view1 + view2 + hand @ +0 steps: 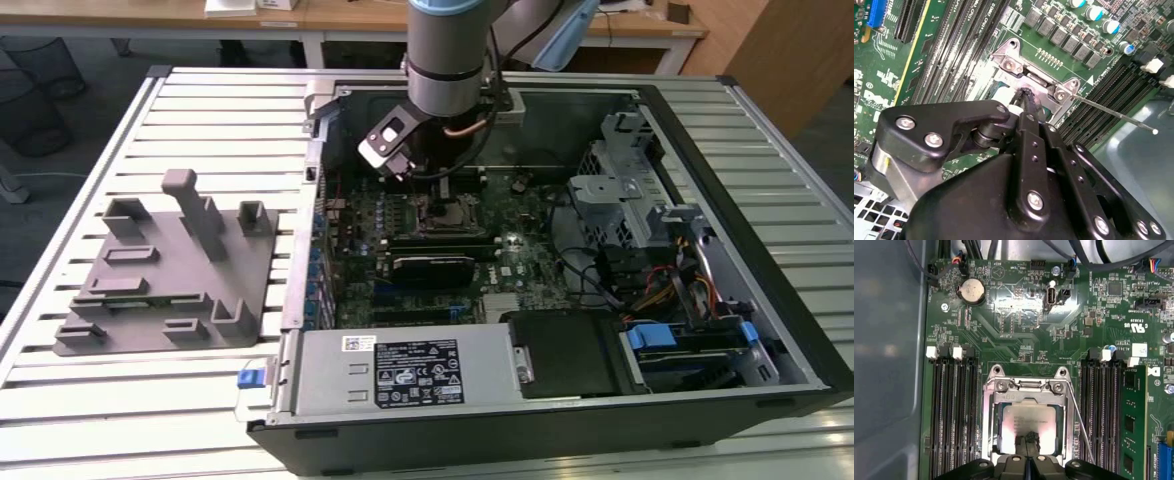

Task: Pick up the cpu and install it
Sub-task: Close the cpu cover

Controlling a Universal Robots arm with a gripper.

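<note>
A: Fingers first, quick.
B: The fingers (1030, 439) are pressing together, pinching nothing that I am seeing. The tips are sitting over the cpu (1029, 415), toward one edge of its silver top. Touching or just above, I cannot tell.
A: Cpu itself?
B: Lying flat in the socket (990, 407), silver side up, looking square to the metal frame.
A: Lever?
B: The lever (1114, 114) is standing free beside the socket, not latching anything.
A: So which step?
B: I am judging it the install step, placing part. The chip is looking seated, with nothing clamping it.
A: Next move calling for what?
B: Going by this, a straight, gentle motion off the chip with no sideways drag, since it seems to be lying loose. Also keeping clear of that lever.
A: Outward?
B: The board (1019, 315) is lying in the open case (534, 435). The case is sitting on the slatted bench (200, 110), and the arm (451, 50) is reaching down into it.
</note>
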